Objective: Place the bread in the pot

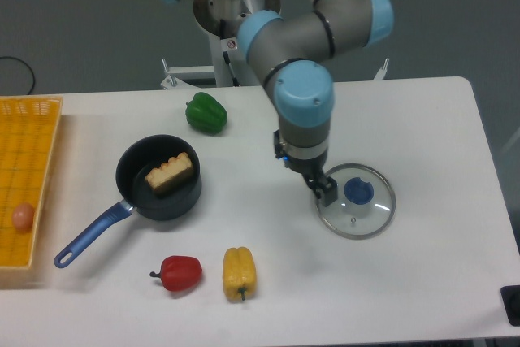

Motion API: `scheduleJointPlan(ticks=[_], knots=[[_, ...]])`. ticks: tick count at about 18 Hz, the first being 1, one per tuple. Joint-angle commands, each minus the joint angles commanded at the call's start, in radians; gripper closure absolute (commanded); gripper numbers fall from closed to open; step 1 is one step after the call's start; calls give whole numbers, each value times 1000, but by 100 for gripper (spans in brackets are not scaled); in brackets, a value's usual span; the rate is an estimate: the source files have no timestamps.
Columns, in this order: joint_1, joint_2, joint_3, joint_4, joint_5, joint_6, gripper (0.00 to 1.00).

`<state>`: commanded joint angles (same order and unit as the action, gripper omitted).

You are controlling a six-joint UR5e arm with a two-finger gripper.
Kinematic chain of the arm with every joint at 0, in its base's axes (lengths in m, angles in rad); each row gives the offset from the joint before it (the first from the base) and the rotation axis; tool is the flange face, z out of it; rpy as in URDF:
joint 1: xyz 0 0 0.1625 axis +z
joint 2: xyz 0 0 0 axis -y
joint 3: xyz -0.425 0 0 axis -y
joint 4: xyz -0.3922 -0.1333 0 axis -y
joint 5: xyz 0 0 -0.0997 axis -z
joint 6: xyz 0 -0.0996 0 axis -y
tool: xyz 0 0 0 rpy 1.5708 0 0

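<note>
Starting on your far left, you've got a yellow plastic basket (32, 152) with a grid bottom, and a small pinkish egg (23, 216) sitting in it near the front. Next over is the pot (134, 170), round and dark blue-black with a long glossy blue handle poking toward the front-left corner of the desk (422, 119). The bread (171, 173) is already lying inside it, a chunky golden toast slice with a browner crust edge, tilted a bit against the pan floor. In front of the pot there's a shiny red pepper (179, 272), and just beside that a yellow pepper (239, 272), both smooth toy-looking plastic. Behind the pot sits a lumpy green pepper (205, 113).

Further right, the grey-and-light-blue arm reaches down and the tool (327, 192) hangs over the left rim of the glass lid (370, 215), which is a flat clear disc with a metal rim and a blue knob. The tool isn't gripping anything, but you can't really tell from this angle whether the fingers are apart or together.
</note>
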<state>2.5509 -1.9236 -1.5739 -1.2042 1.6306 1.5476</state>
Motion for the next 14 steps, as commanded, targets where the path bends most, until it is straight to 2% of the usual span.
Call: scheduleJointPlan(ticks=[3, 10, 14], knots=[[14, -11, 8, 2, 2, 15, 2], [38, -86, 35, 32, 0, 91, 1], [38, -103, 41, 34, 0, 98, 1]])
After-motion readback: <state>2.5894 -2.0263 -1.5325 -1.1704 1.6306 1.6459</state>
